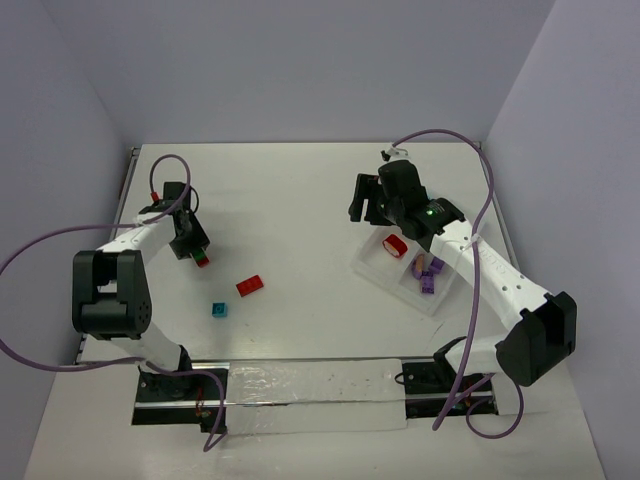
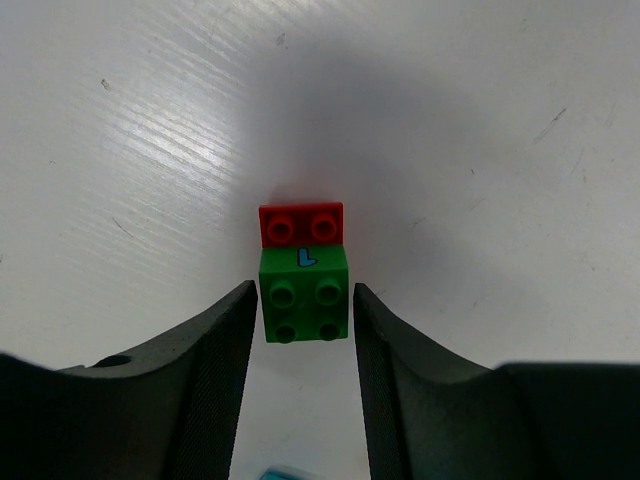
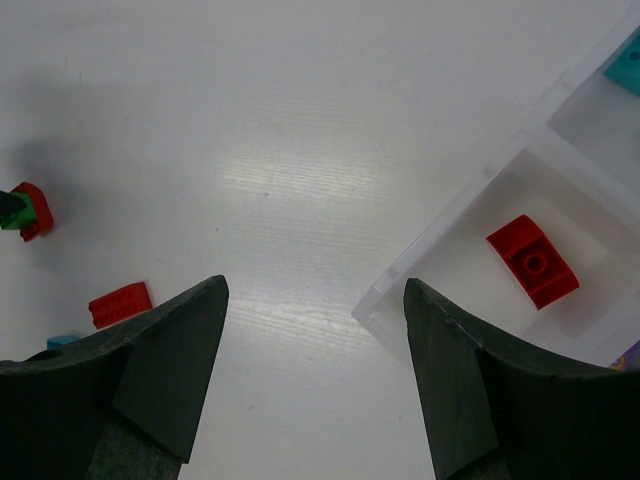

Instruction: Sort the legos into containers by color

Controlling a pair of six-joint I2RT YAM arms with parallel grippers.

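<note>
While the left tool (image 2: 304, 288) hangs low over the white table (image 1: 290, 200) near its left edge, we see its two dark fingers flanking a small green plastic brick (image 2: 305, 310). They stand so close that hardly any table shows between finger and brick. Whether they press on it we cannot tell. The green brick sits on top of a red brick that sticks out beyond its far side, and we cannot tell whether the two are clipped together. We judge that the fingers sit on the green brick's two free sides so that the red brick's jutting end stays out of the pinch. If the pieces are joined, though, they would rise as one and the colours would need parting before either goes in.

The right tool (image 3: 312, 290) is spread wide with nothing between its fingers. It is held above bare table just beside a corner of the translucent white plastic tray (image 3: 450, 215), which sits near the table's right edge. We take this as waiting, since there it looks out over the loose pieces.

One compartment holds a red brick (image 3: 533, 262), another holds purple bricks (image 1: 430, 272), and another a teal brick (image 3: 628, 62). Toward the near edge, left of the middle, a flat red brick (image 1: 250, 285) and a small teal cube (image 1: 219, 309) lie on the table, well apart from the tray. We see no green in any compartment, so we judge the green brick is meant for the one we cannot see into.
</note>
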